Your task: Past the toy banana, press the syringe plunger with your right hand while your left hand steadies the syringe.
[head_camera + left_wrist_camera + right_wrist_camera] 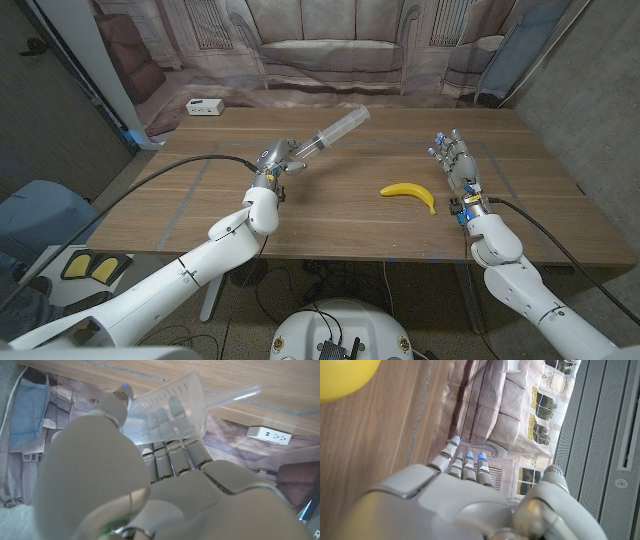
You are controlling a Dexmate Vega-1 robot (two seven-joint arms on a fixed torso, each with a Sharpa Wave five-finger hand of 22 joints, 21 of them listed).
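A clear plastic syringe is lifted off the wooden table, slanting up toward the back right. My left hand grips its near end left of centre. In the left wrist view the fingers wrap under the graduated barrel, and a thin clear rod sticks out beyond them. The yellow toy banana lies on the table right of centre, also seen as the banana in the right wrist view. My right hand stands just right of the banana, fingers straight and apart, holding nothing, as my right hand shows.
A white power strip lies at the table's back left corner, and the power strip appears in the left wrist view. A printed sofa backdrop hangs behind the table. A black cable runs along my left arm.
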